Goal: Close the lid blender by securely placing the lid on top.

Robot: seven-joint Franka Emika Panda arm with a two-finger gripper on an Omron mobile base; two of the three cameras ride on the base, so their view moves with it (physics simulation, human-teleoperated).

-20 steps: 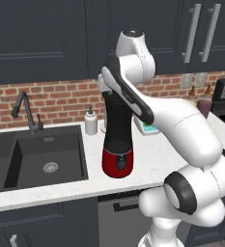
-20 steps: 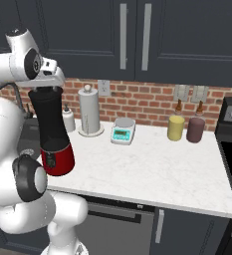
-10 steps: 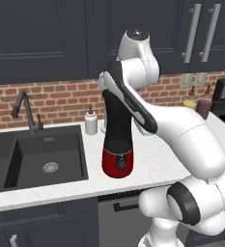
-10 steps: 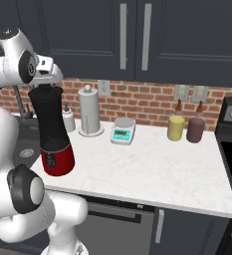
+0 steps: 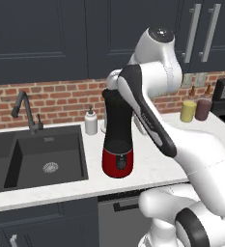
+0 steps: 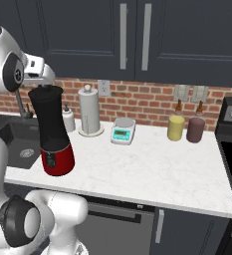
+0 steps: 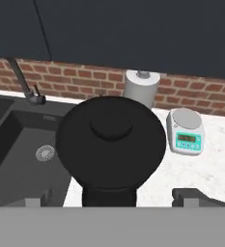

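One flat black lid point(image 7: 110, 143) (raised round centre) caps your blender point(image 5: 117, 136), a tall black jar on a glossy red base, standing on the white marble bench point(image 6: 152, 172) beside the dark sink point(image 5: 41, 154). Your fingers point(image 7: 196, 198) hang spread apart just above it.

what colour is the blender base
Glossy red, under the black jar; the blender base shows best in the right base view.

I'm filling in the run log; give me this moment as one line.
lid: on blender jar | gripper: open, above lid, holding nothing | blender: upright beside sink
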